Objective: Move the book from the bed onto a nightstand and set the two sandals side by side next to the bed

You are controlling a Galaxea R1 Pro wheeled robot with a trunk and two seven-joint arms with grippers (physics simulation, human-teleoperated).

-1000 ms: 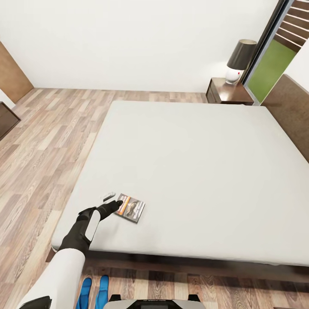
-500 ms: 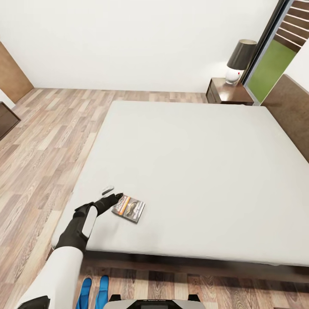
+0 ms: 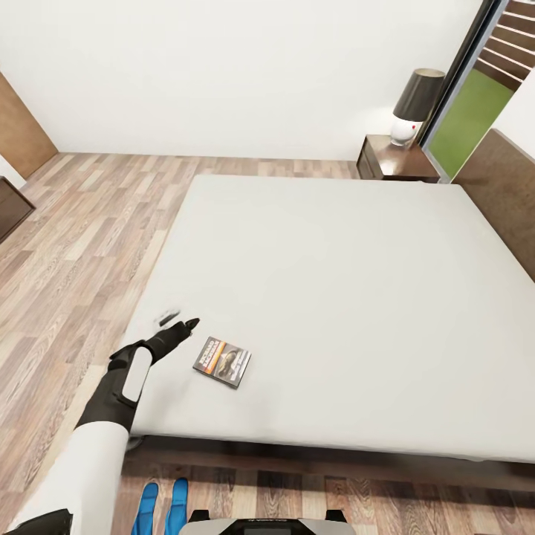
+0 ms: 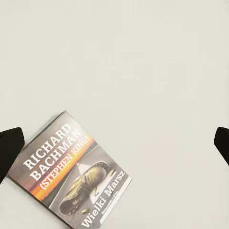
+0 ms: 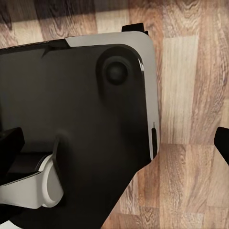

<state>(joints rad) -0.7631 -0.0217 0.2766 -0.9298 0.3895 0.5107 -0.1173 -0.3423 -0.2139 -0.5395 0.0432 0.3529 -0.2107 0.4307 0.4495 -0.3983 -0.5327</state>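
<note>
Lifting away from the book (image 3: 222,361) and moving toward the left edge of the bed (image 3: 334,297), with the left gripper (image 3: 178,321) now hanging over bare mattress, well clear of the cover it was touching a second ago. Standing wide open and holding nothing, the two dark fingertips (image 4: 9,148) spread far apart in the left wrist view, with the book (image 4: 71,179) lying flat on the mattress between them, nearer one tip, untouched. Lying just to the right of the gripper and slightly nearer the robot, cover up, in the same spot on the bed as before. Resting on the plank floor (image 3: 82,245) below the left arm, by the foot of the bed, the two blue sandals (image 3: 163,507) side by side. Standing far beyond the gripper, at the far right corner of the bed, the nightstand (image 3: 394,160) with a lamp (image 3: 416,104) on top. Hovering over the robot's dark base (image 5: 81,143) and the floor, the right gripper (image 5: 114,145) with its fingertips wide apart and empty
</note>
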